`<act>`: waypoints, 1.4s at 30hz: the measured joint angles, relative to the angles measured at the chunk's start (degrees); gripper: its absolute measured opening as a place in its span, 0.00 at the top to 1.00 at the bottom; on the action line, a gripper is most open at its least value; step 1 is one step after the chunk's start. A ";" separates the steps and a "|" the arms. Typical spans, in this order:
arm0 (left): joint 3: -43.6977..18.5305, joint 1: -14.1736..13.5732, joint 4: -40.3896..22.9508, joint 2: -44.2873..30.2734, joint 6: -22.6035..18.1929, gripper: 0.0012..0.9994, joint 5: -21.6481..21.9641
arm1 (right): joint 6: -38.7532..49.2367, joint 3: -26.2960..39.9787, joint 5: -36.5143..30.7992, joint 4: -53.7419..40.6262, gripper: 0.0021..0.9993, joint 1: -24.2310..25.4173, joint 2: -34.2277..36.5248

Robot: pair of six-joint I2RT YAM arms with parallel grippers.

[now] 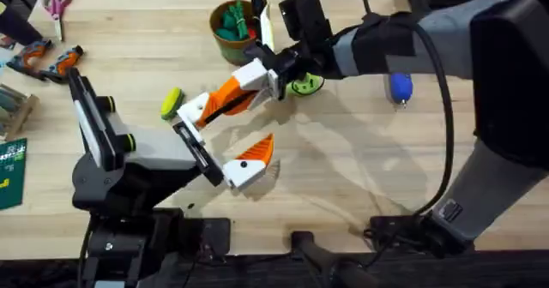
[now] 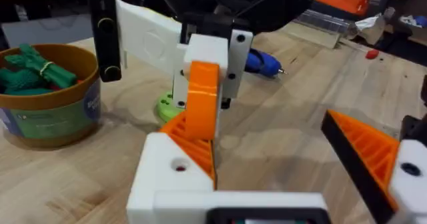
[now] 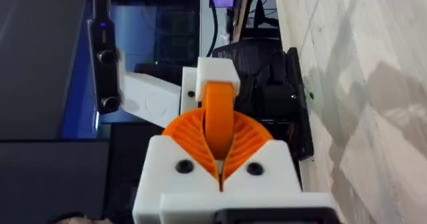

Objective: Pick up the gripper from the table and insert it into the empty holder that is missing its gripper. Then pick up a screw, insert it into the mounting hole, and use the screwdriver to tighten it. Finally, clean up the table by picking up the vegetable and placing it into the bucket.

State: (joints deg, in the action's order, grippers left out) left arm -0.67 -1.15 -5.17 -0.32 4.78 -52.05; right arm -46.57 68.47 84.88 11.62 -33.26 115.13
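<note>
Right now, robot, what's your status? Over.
Left gripper open. Right gripper shut on the orange gripper, tip at the holder. Vegetable lying close by on the table.

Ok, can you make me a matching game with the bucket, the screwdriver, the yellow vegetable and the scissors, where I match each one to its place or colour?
Things:
1. bucket
2. screwdriver
3. vegetable
4. scissors

Clues:
A. blue, lying on the right side of the table
B. pink handles, far left corner
C. holds teal-green pieces
D. yellow with a green end, beside the left arm's tool

Pairs: 1-C, 2-A, 3-D, 4-B
</note>
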 joint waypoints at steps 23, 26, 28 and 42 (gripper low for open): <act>0.00 0.57 0.02 0.00 0.46 0.01 1.20 | 0.02 0.72 -2.78 0.15 0.99 -1.40 -0.01; 0.00 0.57 0.02 0.00 0.47 0.01 1.20 | 0.02 0.72 -2.78 0.15 0.99 -1.40 -0.02; 0.00 0.57 0.02 0.00 0.46 0.01 1.20 | 0.02 0.72 -2.78 0.15 0.99 -1.40 -0.02; -0.02 0.41 -0.07 0.00 0.35 0.01 0.02 | -0.13 0.72 -3.22 0.17 0.82 -1.67 0.00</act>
State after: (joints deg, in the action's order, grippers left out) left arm -0.69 -0.74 -5.23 -0.32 5.13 -52.03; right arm -46.70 69.19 81.67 11.79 -34.93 115.13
